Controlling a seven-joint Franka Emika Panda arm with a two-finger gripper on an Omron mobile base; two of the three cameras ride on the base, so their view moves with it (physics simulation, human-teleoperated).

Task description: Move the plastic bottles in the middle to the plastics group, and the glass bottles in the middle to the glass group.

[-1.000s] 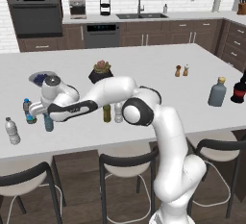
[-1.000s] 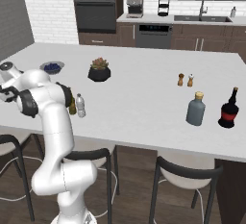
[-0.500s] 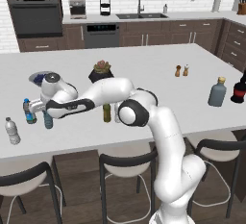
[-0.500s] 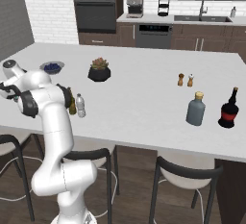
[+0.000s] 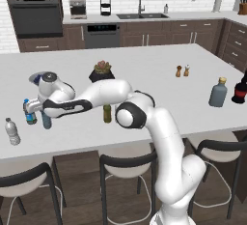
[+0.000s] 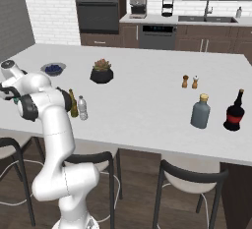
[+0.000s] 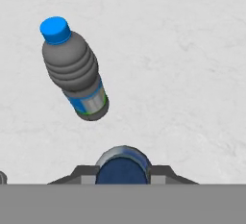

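Rendered scene, evenly and brightly lit; soft, faint shadows under objects on the white counter (image 5: 144, 64). No glare; slight softness throughout.

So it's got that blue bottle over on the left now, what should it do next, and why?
Probably set it down and let go. The end effector is closed on the blue bottle, which hangs at the counter's left end right beside the blue-label bottle of the plastics group, near the pale bottle. That seems to be where it belongs.
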